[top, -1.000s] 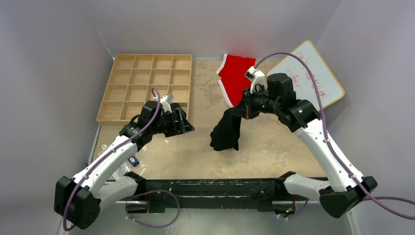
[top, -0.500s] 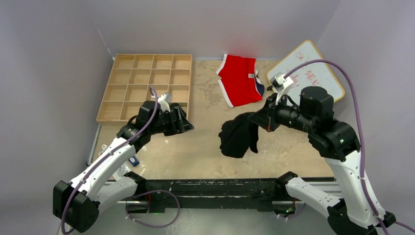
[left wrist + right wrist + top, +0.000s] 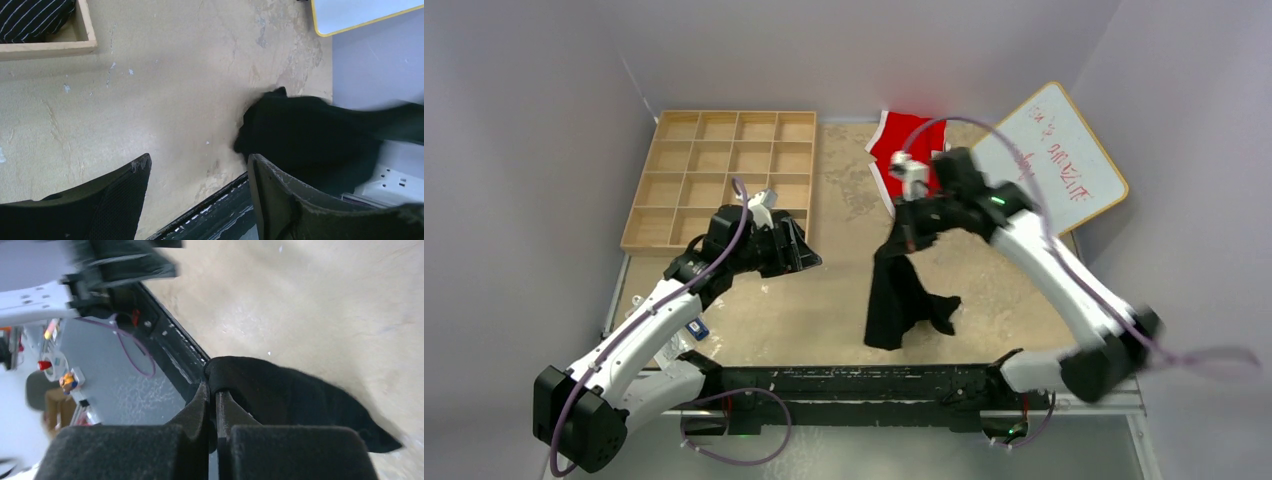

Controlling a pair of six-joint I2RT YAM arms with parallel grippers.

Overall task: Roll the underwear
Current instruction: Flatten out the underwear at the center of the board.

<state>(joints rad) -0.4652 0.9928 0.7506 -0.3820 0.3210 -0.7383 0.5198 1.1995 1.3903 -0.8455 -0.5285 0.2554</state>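
Note:
My right gripper [image 3: 905, 226] is shut on the edge of a plain black underwear [image 3: 898, 300] and holds it up over the middle of the table, so the cloth hangs down toward the near edge. In the right wrist view the closed gripper [image 3: 215, 389] pinches a fold of this underwear [image 3: 295, 397]. My left gripper [image 3: 800, 256] is open and empty, well above the table to the left of the cloth. The left wrist view shows this gripper [image 3: 197, 167] open, the black underwear [image 3: 310, 140] to its right, and a second, finely striped black underwear [image 3: 35, 17] in a tray compartment.
The wooden grid tray [image 3: 724, 160] lies at the back left, its corner [image 3: 75, 47] near my left gripper. Red briefs with white trim [image 3: 902, 148] lie at the back centre, partly behind my right arm. A whiteboard [image 3: 1059, 150] leans at the back right. A black rail [image 3: 854, 380] runs along the near edge.
My right arm swung right, then back left toward the table's middle, carrying the black underwear. The cloth now hangs longer and straighter. My left arm has not moved.

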